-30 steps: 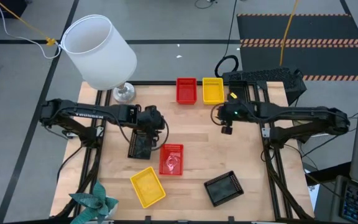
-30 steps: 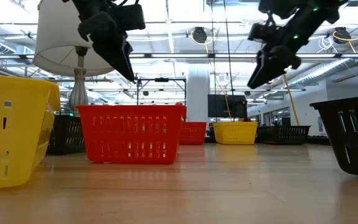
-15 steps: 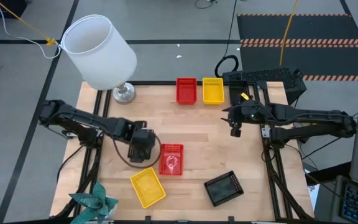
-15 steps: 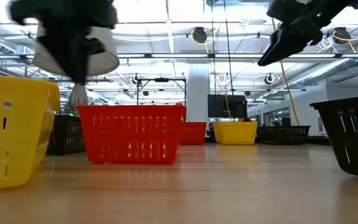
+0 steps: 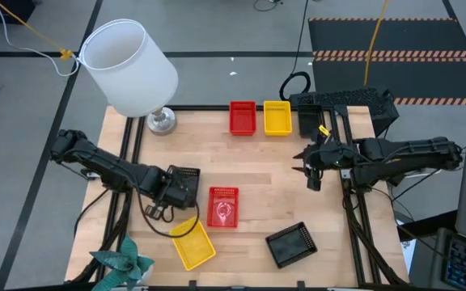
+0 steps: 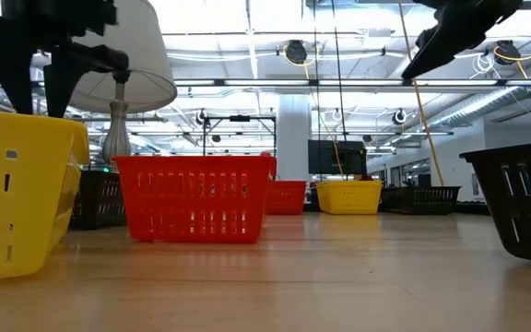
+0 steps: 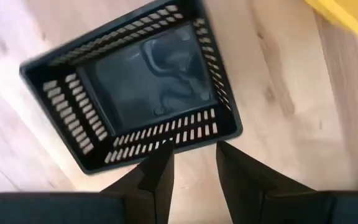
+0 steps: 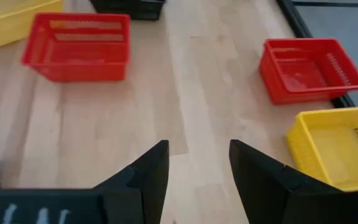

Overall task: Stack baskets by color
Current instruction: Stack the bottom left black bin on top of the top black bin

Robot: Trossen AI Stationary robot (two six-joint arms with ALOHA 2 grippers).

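- The left pincer (image 5: 176, 190) hangs over the left half of the table (image 5: 265, 170), above a black basket (image 5: 186, 181) that sits on the wood just left of the table's middle.
- In the left wrist view its fingers (image 7: 157, 177) stand a narrow gap apart, just off the black basket's near wall (image 7: 135, 93); nothing sits between them, so the pincer is spread and empty.
- A red basket (image 5: 222, 207) lies just to the right of that black one, toward the front edge, with something clear and crumpled inside.
- A yellow basket (image 5: 192, 242) rests tilted near the front-left corner, in front of the left pincer.
- A second black basket (image 5: 291, 243) lies askew near the front edge, right of centre.
- At the back edge, a second red basket (image 5: 243, 117) and a second yellow basket (image 5: 277, 117) stand side by side, touching or nearly so.
- The right pincer (image 5: 309, 171) hovers near the right edge of the table, well apart from every basket.
- In the right wrist view its fingers (image 8: 148, 171) are spread with only bare wood between them.
- A white lampshade (image 5: 128, 66) on a metal foot (image 5: 161, 121) leans over the back-left corner.
- A green plant (image 5: 122, 265) pokes in at the front-left corner.
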